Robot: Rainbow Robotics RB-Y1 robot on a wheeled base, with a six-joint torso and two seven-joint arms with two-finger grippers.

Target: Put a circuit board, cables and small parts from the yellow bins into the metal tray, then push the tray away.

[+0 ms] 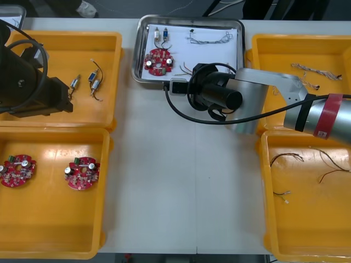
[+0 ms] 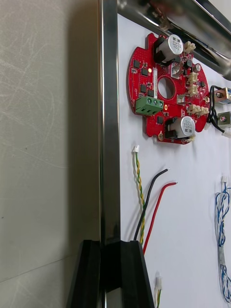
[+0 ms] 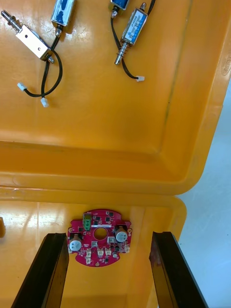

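At the upper left of the frame the left pincer (image 3: 109,238) hangs over a bin (image 1: 104,55), wide open and empty. At the top middle the tray (image 1: 140,55) holds a board (image 1: 158,61), cables (image 1: 211,37) and small parts (image 1: 160,34). The right pincer (image 2: 110,243) is closed on the lower rim of the tray.

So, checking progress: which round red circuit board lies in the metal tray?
The board on the tray's white lining; the other two sit in a yellow bin.

Right arm (image 1: 263,87) over near rim of metal tray (image 1: 137,52)
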